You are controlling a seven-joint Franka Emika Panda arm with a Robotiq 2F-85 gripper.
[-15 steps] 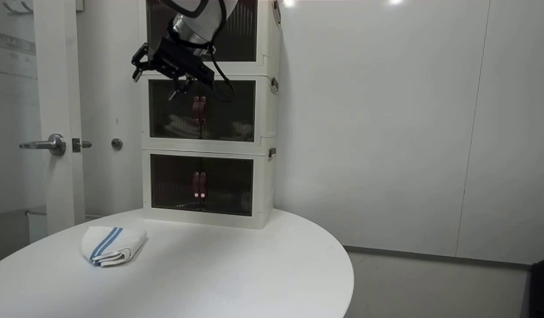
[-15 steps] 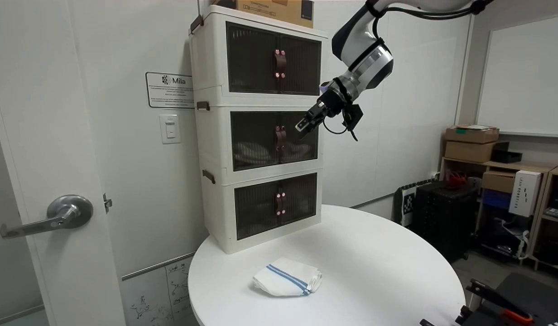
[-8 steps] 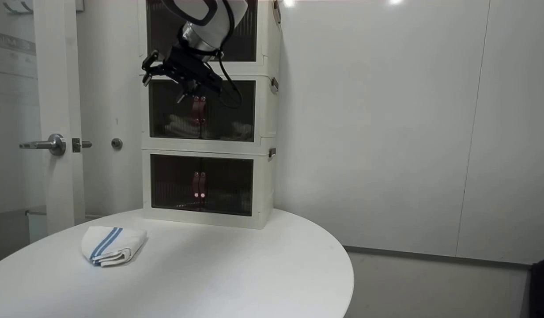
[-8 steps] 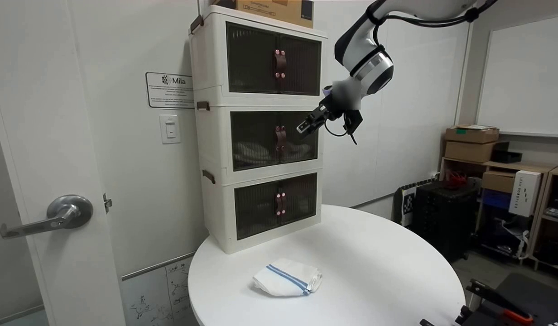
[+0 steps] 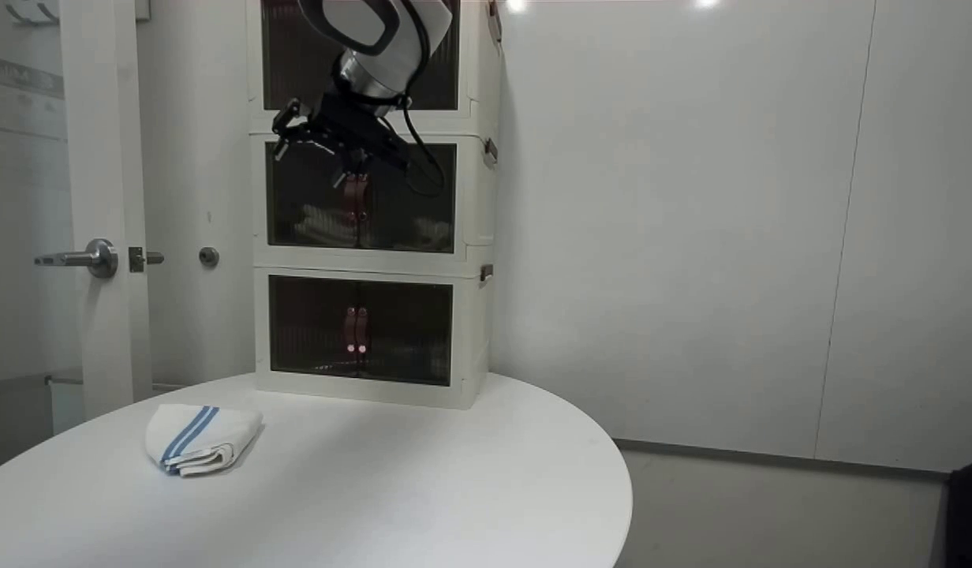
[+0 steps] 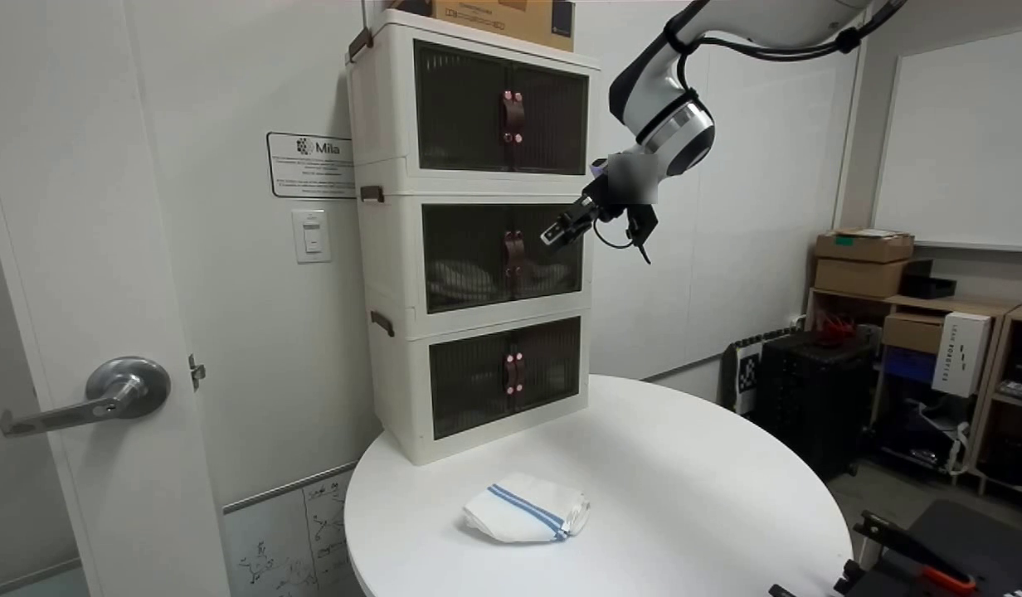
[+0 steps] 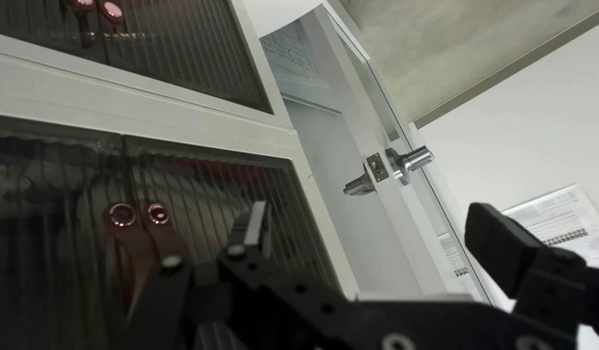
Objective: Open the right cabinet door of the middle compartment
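blocky black fingers [image 7: 503, 248] stand spread apart low in the wrist view. left of them, at the frame's lower left, the ribbed, smoky right cabinet door [image 7: 42, 233] sits closed in the white-framed middle compartment [image 7: 183, 126]. only in both exterior views does a folded, blue-striped cloth [image 5: 206, 434] show, on the round surface [image 5: 423, 489].

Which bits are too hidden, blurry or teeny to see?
What's behind the right cabinet door: dimmed by its smoky tint, in both exterior views.
That door's handle, one end: behind the gripper, wrist view.
Cardboard box: cut by the top edge, in an exterior view.
Wall sign: small print too tiny, in an exterior view.
Robot arm: part under a grey blur, in an exterior view.
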